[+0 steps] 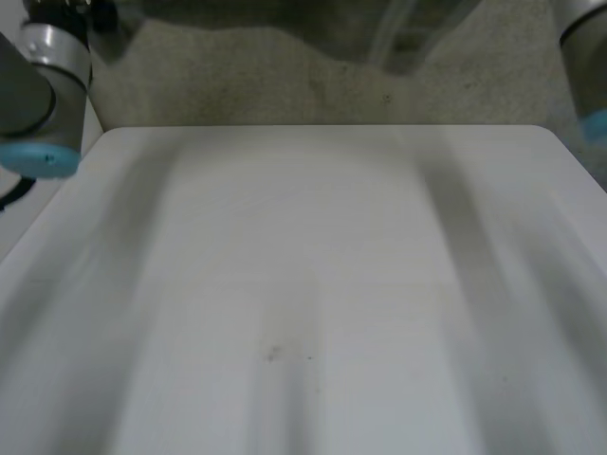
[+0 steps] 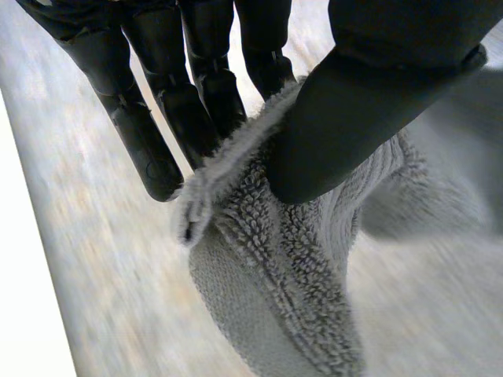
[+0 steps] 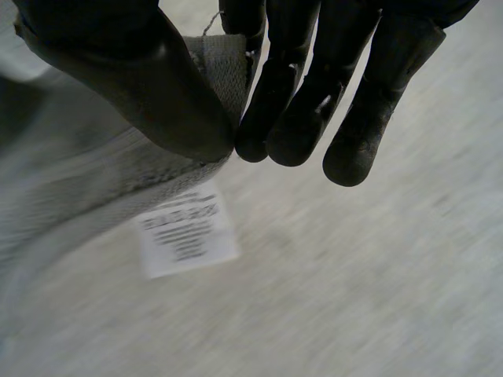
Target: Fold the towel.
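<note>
In the left wrist view, my left hand [image 2: 369,102] pinches a corner of the grey terry towel [image 2: 291,267] between its thumb and its fingers [image 2: 157,133]. The towel hangs down from that grip above the table. My right hand [image 3: 149,86] pinches another corner of the towel [image 3: 78,173], its thumb pressed against its fingers [image 3: 299,102]. A white care label [image 3: 187,229] hangs from the towel's edge just below that grip.
The white table [image 1: 313,284] spreads out in the head view, with its far edge against a speckled wall [image 1: 285,76]. My left arm [image 1: 38,85] and right arm [image 1: 583,57] stand at the table's far corners.
</note>
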{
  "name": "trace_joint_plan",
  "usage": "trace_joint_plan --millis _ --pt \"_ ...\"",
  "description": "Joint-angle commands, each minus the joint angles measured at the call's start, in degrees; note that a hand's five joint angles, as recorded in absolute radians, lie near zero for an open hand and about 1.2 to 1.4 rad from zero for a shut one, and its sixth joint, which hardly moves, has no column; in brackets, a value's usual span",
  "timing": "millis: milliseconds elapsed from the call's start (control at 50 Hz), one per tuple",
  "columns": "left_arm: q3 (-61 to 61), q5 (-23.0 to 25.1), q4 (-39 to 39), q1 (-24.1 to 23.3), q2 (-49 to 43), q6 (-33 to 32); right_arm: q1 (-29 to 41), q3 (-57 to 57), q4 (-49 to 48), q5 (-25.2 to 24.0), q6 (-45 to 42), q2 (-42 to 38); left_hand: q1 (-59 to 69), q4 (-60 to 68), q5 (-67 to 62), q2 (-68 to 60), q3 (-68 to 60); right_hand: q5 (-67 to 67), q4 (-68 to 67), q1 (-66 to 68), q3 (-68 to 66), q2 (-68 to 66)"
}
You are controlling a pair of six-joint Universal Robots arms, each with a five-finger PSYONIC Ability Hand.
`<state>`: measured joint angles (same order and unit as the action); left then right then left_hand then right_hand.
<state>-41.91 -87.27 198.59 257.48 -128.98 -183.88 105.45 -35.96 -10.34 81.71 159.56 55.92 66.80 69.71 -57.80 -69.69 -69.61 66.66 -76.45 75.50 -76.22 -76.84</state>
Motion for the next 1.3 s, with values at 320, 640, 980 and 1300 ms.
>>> trace_joint_plan --millis 320,640,980,1300 --pt "-38.41 10.37 6.55 1.62 -6.11 -11.65 0.20 -36.80 6.92 -9.47 -15.24 -7.50 13.20 10.29 -12.20 -10.31 -10.39 3.34 -3.55 4.50 -3.78 -3.16" --pt "-51.07 10.46 6.02 3.82 9.80 -16.42 -3.14 -49.11 7.18 -9.03 -12.52 6.82 1.45 -1.46 -0.44 1.44 1.36 3.34 -3.55 4.50 -3.78 -3.16" --pt "-54.94 10.46 6.55 3.73 8.92 -16.60 -5.96 -53.52 6.92 -10.00 -11.11 7.89 -17.56 -20.47 18.56 20.45 20.37 3.34 -3.55 4.50 -3.78 -3.16" --pt "-57.40 13.09 6.99 3.90 13.14 -16.33 -5.78 -52.81 8.05 -9.12 -11.72 11.73 13.20 10.29 -12.20 -10.31 -10.39 3.34 -3.55 4.50 -3.78 -3.16"
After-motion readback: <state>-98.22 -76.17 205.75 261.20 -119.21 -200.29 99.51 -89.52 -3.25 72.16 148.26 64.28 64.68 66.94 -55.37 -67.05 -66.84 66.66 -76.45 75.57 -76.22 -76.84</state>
